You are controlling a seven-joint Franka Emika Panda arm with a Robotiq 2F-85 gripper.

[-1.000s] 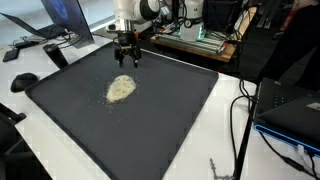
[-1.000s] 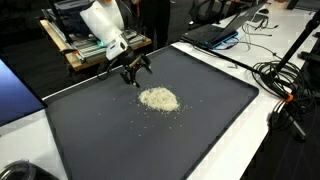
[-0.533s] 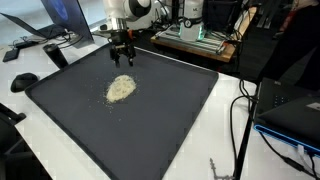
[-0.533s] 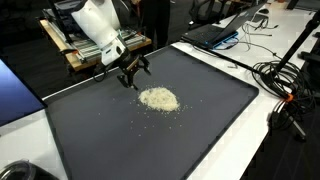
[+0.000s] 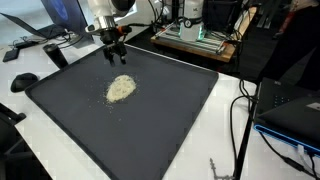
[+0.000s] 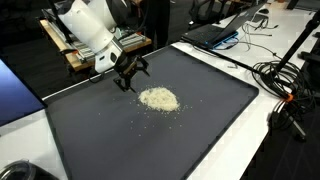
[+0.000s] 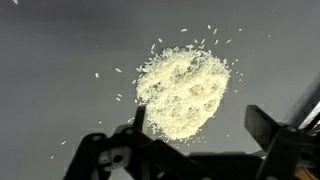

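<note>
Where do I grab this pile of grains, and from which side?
Probably the thick middle of the grain pile, from straight above, open pincer straddling it: it's a low, loose heap flat on the mat, with no edge to pinch sideways.

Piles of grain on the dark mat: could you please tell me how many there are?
1. The pile of pale grains lies near the middle of the dark mat; the open gripper hangs close beside it, not touching. Nothing seems to hide another pile.
</note>
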